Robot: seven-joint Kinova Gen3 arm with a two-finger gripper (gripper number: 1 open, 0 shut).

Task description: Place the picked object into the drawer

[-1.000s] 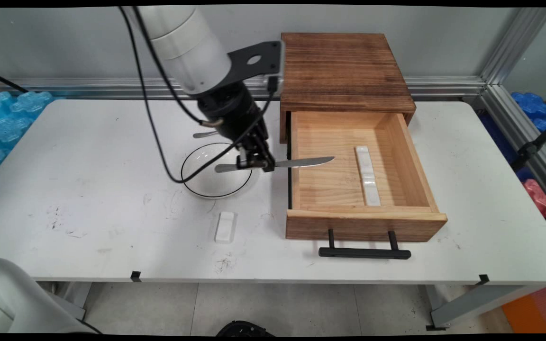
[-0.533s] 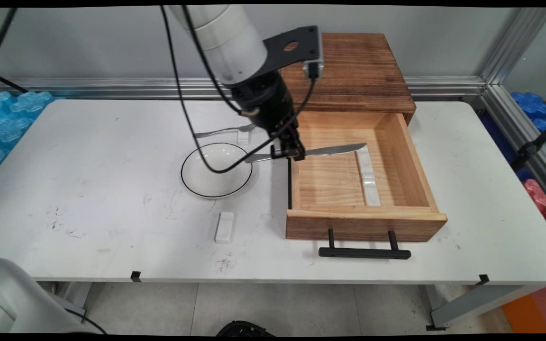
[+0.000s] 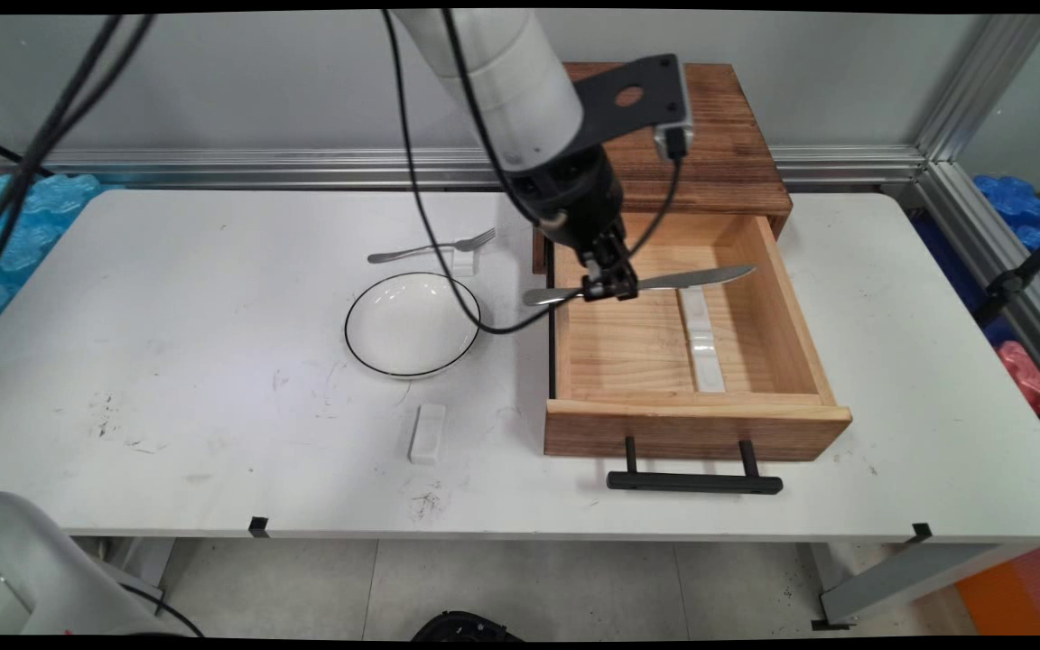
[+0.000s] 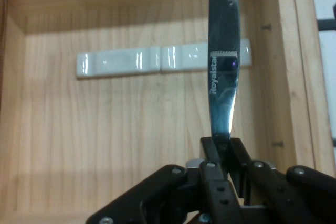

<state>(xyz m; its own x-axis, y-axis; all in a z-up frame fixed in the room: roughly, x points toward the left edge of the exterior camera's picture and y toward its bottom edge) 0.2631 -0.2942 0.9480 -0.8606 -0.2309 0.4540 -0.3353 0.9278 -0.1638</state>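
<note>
White table (image 3: 168, 298) under a grey wall carries a wooden cabinet (image 3: 664, 135) at the back, and its drawer (image 3: 696, 424) is pulled out toward the near edge. The gripper (image 3: 612, 287) hangs over the drawer's left rear part, its fingers clenched on a knife (image 3: 664, 281) near the middle of its length. The knife lies level, with its handle end reaching left over the drawer's left wall and its blade tip pointing right over the drawer's floor. In the hand view the knife (image 4: 223, 66) runs straight up from the gripper (image 4: 224, 157), crossing above the right end of a white rest (image 4: 157, 61).

To carry a thin, smooth blade like this well, I judge the grip should stay firm and the knife level, since steel could pivot between narrow pads. Any descent should keep both ends clear of the drawer's walls, the handle end being the one over a wall now.

The drawer holds only the rest (image 3: 701, 334), a long white piece lying front to back on the right half of the floor. Left of the drawer stands a bowl (image 3: 412, 323) with a dark rim, nothing in it. Behind it a fork (image 3: 430, 248) leans on a small white block (image 3: 464, 264), and another white block (image 3: 428, 433) lies in front of the bowl.
</note>
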